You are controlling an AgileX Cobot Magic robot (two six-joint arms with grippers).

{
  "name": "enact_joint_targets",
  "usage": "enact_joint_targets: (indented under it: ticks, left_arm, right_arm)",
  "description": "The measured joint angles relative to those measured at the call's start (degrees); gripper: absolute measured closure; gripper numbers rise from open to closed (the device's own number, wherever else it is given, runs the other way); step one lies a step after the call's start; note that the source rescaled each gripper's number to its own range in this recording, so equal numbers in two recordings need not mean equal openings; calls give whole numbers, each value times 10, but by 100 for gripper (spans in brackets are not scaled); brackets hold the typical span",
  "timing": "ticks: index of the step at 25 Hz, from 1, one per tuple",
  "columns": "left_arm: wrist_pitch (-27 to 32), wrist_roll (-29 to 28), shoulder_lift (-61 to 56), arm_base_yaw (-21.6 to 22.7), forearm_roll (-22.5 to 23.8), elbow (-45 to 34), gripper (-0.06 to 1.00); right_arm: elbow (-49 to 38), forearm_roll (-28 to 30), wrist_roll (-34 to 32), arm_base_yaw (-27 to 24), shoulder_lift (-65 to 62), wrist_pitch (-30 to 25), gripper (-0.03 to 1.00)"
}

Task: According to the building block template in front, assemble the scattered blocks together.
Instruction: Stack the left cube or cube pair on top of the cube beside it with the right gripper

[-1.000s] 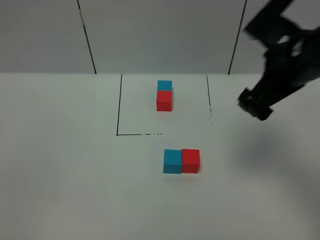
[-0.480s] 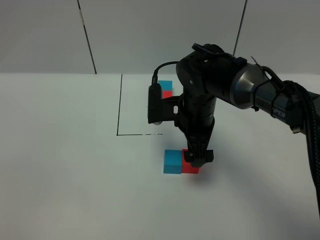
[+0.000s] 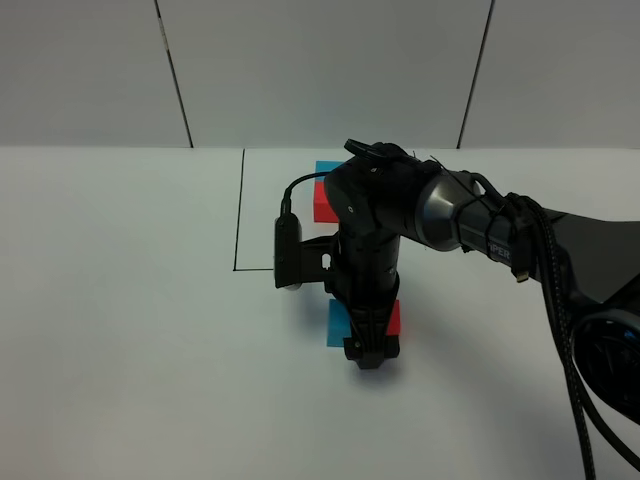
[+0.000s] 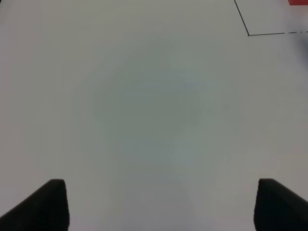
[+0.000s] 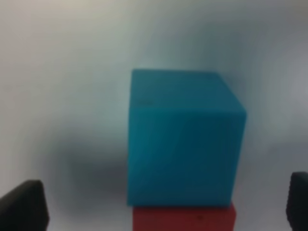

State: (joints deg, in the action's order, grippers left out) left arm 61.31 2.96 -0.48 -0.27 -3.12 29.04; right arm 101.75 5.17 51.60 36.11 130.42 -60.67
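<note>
right arm down over the scattered cubes, fingers spread wide

the right fingers [image 3: 366,352] stand open, gripping nothing, over the cyan cube [image 3: 337,322] and the red cube [image 3: 394,318] touching on its right, near of the black-line rectangle [image 3: 240,210] framing the template pair [image 3: 321,203]; the left fingers [image 4: 45,207] hang open over the tabletop [image 4: 154,106].

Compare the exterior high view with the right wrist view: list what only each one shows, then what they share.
Only exterior high: the building block template inside its black-line rectangle, partly hidden by the right arm, which shows nearly whole. Only right wrist: the right gripper with its fingertips wide apart, and the seam where the loose cyan cube touches the loose red cube; from above the arm covers that seam. Both: those two cubes, the gripper and the white table.
</note>
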Motion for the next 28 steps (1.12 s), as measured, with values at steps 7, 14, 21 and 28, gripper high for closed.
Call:
enact_joint_targets:
  ticks: [7, 14, 21, 28]
  left_arm:
    - [0, 0, 0, 0, 0, 0, 30]
    - [0, 0, 0, 0, 0, 0, 30]
    - [0, 0, 0, 0, 0, 0, 30]
    - [0, 0, 0, 0, 0, 0, 30]
  right_arm:
    - [1, -6, 0, 0, 17, 8, -3]
    - [2, -6, 0, 0, 22, 14, 41]
    - [2, -7, 1, 0, 22, 17, 95]
    - [31, -7, -79, 0, 22, -2, 95]
